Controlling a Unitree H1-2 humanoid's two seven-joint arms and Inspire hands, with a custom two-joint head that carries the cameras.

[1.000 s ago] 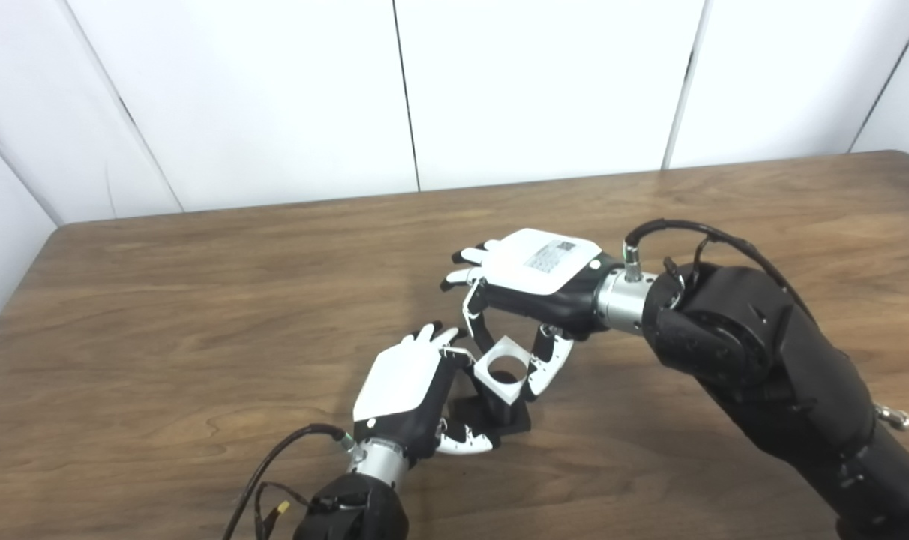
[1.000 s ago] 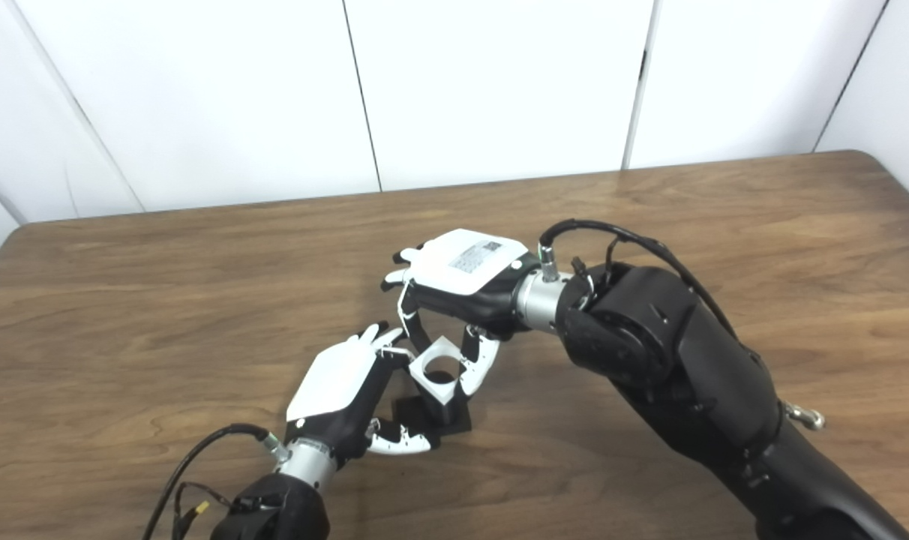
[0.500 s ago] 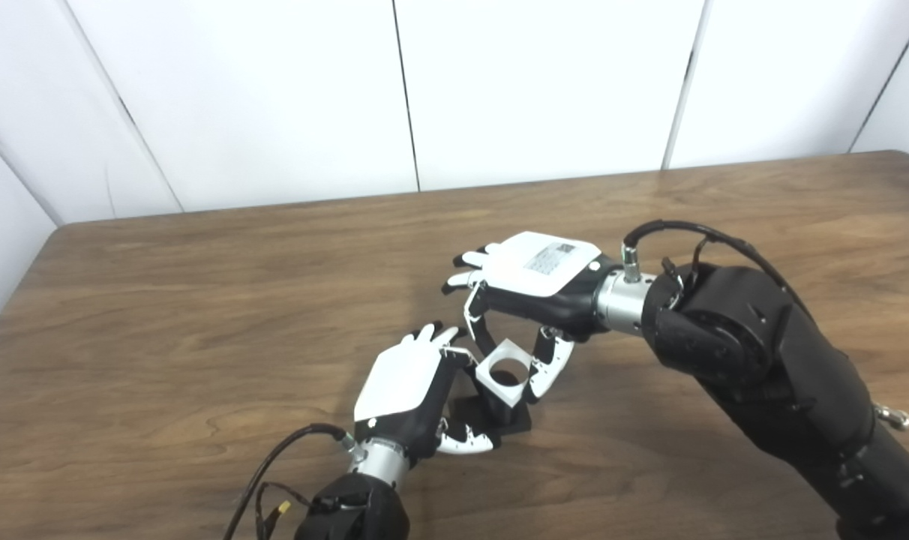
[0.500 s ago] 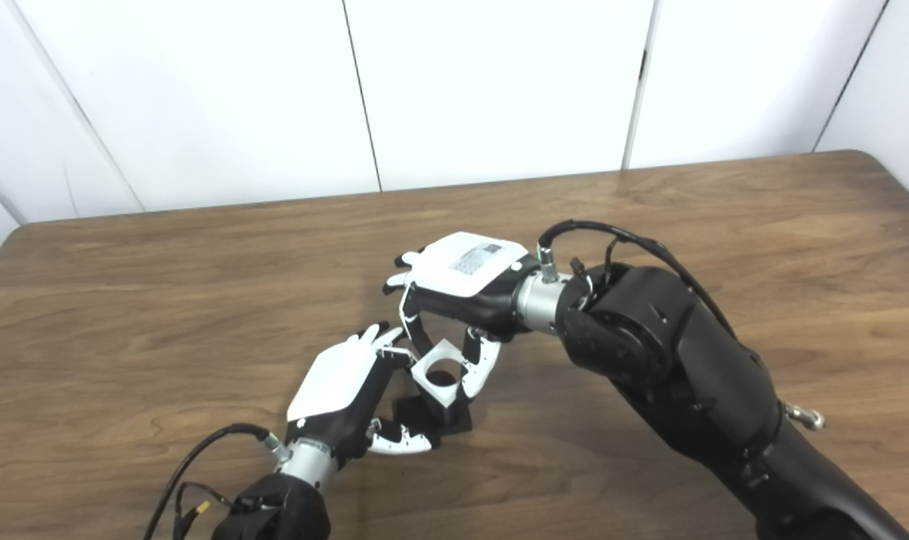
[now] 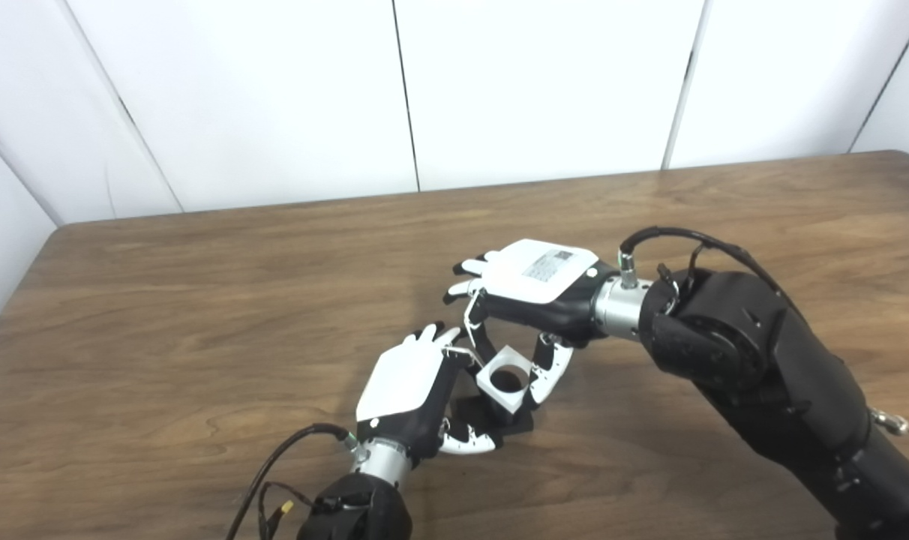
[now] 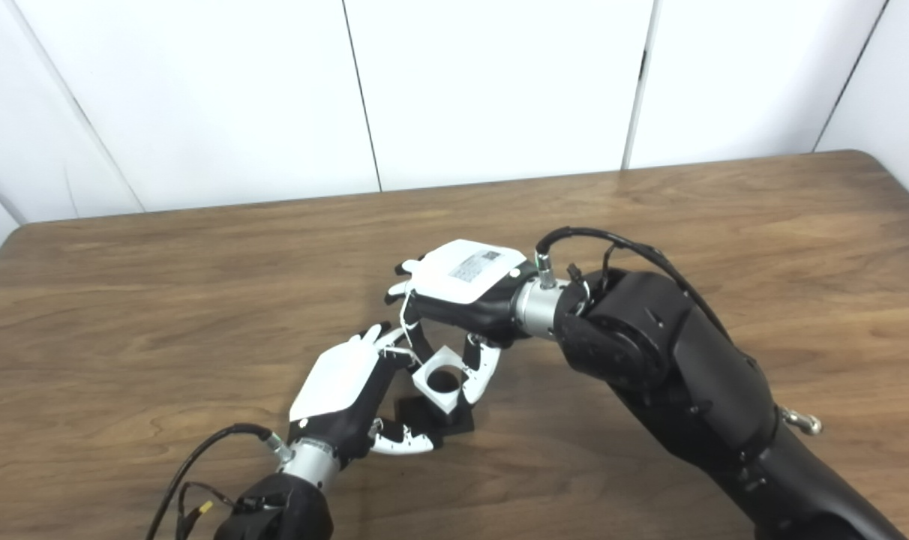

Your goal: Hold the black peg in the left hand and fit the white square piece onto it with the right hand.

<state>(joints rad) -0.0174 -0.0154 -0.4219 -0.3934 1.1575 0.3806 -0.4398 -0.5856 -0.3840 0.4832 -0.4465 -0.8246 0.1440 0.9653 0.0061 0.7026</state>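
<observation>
The white square piece point(image 5: 505, 381), a blocky frame with a round hole through it, sits pinched between the right hand's point(image 5: 533, 289) fingers, over the black peg point(image 5: 499, 421), which the left hand point(image 5: 409, 390) grips on the wooden table point(image 5: 199, 300).

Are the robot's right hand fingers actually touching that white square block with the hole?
Touching. In the left eye view the right hand pinches the white square piece: a finger presses its left side and the thumb its right, no gap visible.
</observation>
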